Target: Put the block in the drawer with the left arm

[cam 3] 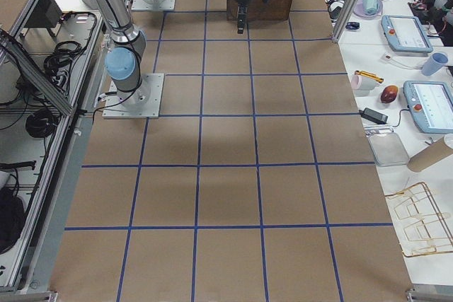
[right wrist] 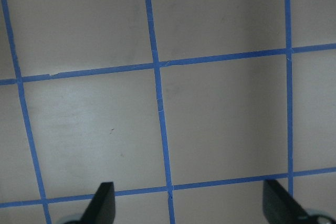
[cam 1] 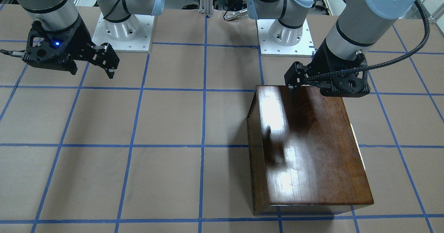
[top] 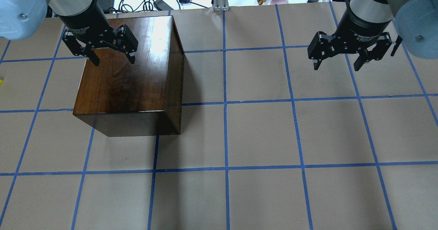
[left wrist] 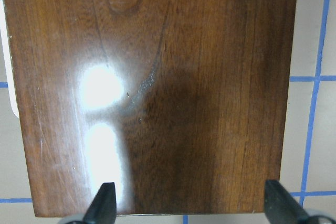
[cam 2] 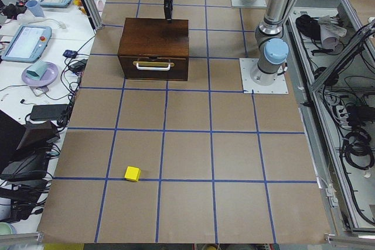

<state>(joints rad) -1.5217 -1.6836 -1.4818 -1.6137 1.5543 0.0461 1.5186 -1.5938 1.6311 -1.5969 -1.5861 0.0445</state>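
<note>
The glossy dark wooden box [top: 126,79] stands on the table's left half. Its drawer [cam 2: 153,65] is shut, with a pale bar handle on the dark front, which shows only in the exterior left view. The yellow block [cam 2: 132,173] lies on the table well away from the box, out in front of the drawer side. It is a sliver at the overhead view's left edge [top: 1,82]. My left gripper [top: 113,59] hangs open and empty over the box top [left wrist: 157,93]. My right gripper [top: 337,64] is open and empty above bare table.
The table is brown with a blue tape grid [top: 224,103]. The two arm bases [cam 1: 125,28] [cam 1: 288,32] stand at the robot's edge. Side benches hold tablets [cam 2: 26,26], a plate [cam 2: 40,74] and cables.
</note>
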